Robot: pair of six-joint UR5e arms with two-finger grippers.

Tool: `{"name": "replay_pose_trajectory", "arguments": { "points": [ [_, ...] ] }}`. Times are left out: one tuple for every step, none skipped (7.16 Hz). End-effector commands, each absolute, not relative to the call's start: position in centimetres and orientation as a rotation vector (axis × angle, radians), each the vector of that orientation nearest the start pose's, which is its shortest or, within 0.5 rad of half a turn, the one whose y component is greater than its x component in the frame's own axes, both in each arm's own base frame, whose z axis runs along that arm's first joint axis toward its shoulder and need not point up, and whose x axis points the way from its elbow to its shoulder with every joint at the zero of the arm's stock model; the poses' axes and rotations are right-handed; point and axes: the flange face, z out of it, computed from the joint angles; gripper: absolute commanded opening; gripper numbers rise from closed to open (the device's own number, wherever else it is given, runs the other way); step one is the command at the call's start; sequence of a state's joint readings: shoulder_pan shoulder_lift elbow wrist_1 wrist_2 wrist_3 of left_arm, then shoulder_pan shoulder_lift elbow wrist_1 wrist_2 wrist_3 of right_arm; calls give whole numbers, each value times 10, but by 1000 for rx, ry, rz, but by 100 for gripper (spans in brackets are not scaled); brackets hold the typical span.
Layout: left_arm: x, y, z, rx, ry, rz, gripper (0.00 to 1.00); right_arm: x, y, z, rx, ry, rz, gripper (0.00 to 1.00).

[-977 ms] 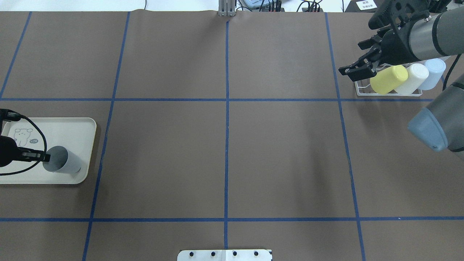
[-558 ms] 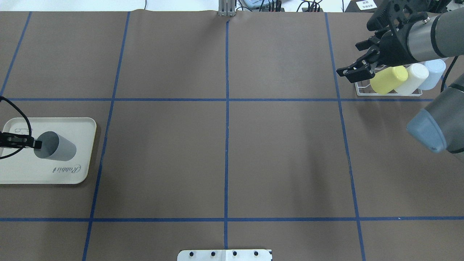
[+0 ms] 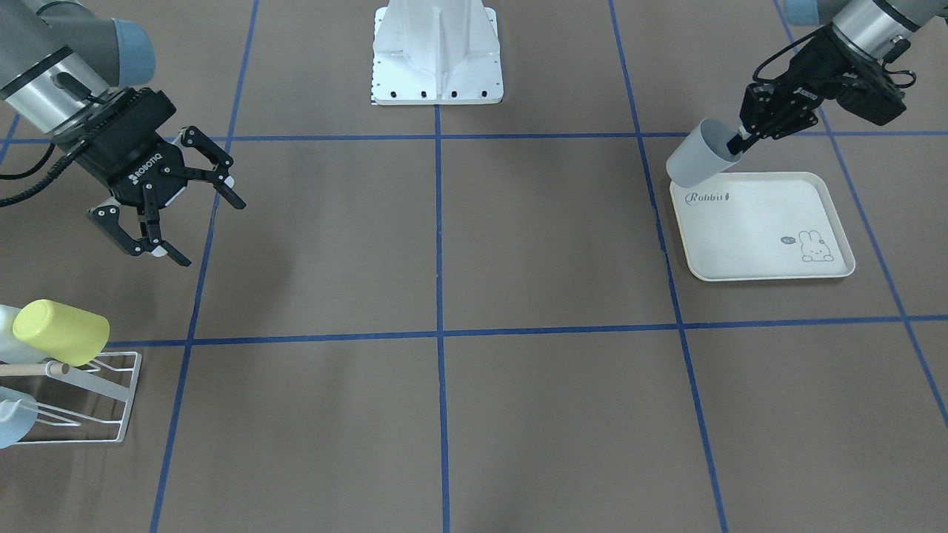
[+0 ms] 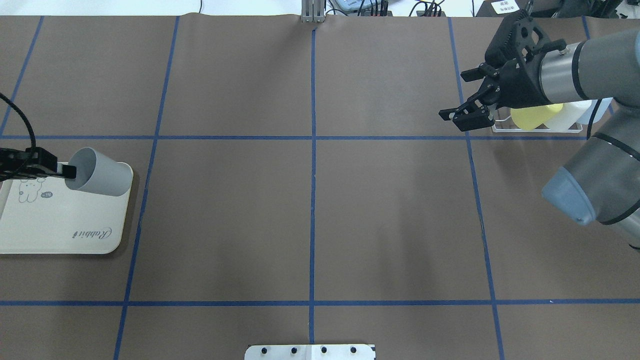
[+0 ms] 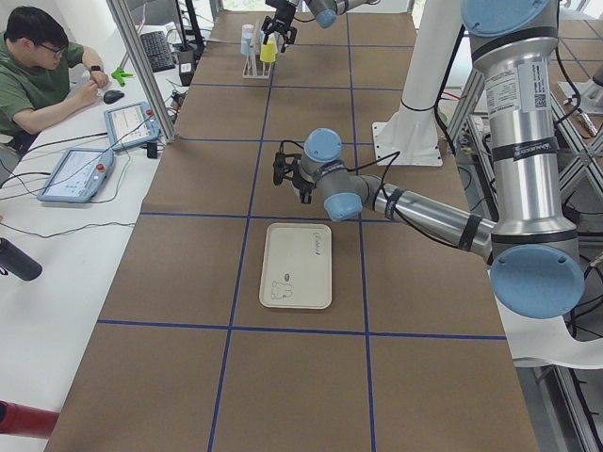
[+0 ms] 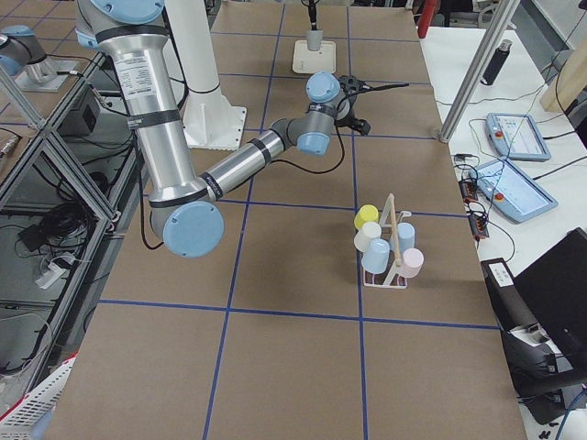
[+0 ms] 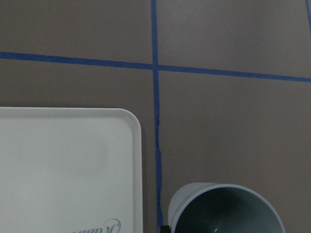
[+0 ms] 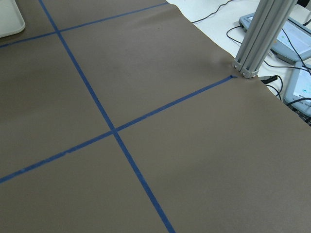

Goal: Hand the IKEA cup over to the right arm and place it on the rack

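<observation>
Pickup looks complete: left gripper (image 3: 738, 141) pinches the cup (image 3: 695, 164) by its rim, apparently raised over the tray (image 3: 770, 270) corner, upper right of the front view. Right gripper (image 3: 212, 232), at left, is spread wide and empty. Handover and rack (image 3: 96, 386) placement are not yet done.

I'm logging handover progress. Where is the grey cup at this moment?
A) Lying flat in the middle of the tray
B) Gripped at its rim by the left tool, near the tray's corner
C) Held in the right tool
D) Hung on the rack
B: the left tool pinches the grey cup at its rim by a corner of the tray, while the right tool is open and empty.
</observation>
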State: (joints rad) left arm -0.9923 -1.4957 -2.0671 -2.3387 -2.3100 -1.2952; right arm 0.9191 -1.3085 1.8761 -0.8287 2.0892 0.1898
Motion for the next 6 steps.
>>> {"name": "replay_pose_trajectory", "arguments": {
  "points": [
    [195,-416,273,55,1448,-313,0,-292,-477,275,1082,-997,-771,100],
    [198,-419,253,24,1513,-348,0,-310,-473,258,1117,-1023,-793,100],
    [199,-419,235,-2,1567,-370,0,-331,-466,232,1161,-1038,-803,100],
    [199,-418,223,-29,1592,-393,0,-350,-459,212,1200,-1039,-796,100],
    [199,-418,213,-58,1610,-415,0,-369,-449,196,1225,-1047,-796,100],
    [201,-419,202,-85,1627,-434,0,-386,-438,176,1253,-1063,-798,100]
  ]
}}
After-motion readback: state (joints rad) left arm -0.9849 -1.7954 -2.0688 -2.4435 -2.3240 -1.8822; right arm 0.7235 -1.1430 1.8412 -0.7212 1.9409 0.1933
